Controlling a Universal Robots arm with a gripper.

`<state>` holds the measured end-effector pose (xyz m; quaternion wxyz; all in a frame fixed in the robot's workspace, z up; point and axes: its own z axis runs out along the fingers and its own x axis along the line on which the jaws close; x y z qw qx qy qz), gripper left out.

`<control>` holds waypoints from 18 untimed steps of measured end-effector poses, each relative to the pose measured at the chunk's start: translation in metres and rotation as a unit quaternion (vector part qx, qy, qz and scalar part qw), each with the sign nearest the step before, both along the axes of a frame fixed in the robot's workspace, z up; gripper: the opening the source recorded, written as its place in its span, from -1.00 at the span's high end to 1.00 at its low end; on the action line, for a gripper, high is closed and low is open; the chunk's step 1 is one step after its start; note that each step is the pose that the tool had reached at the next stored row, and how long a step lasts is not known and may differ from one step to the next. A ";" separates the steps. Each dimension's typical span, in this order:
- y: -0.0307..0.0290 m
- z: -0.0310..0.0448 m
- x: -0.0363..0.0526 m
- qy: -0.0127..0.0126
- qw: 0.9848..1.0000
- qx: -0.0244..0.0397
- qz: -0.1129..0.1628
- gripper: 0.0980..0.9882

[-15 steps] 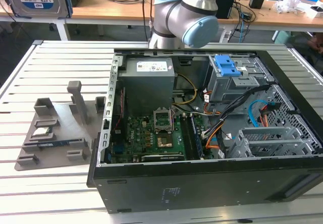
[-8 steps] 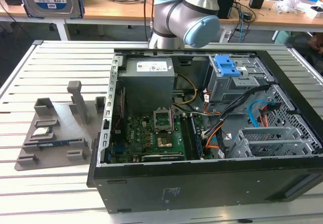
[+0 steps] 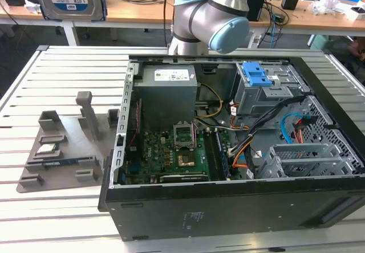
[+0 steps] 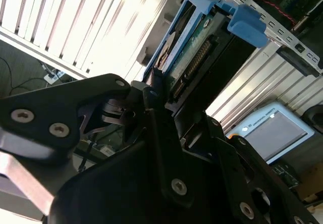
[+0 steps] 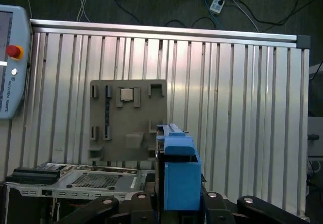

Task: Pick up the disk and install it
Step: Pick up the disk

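Above slatted metal table [image 5: 242,108], gripper [image 4: 157,89] pinches the disk [image 4: 189,52] between its fingers.

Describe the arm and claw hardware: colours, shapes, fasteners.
The arm is built from rounded silver-grey tube segments, with pale blue caps on the joints. The claw is matte black, made of flat angular linkage plates pinned with round silver screws. The same black plates and screws appear in both wrist views.
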<state>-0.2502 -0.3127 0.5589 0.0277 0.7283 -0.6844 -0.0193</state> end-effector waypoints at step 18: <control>0.0000 0.0000 0.0750 0.000 1.000 0.000 0.000 0.39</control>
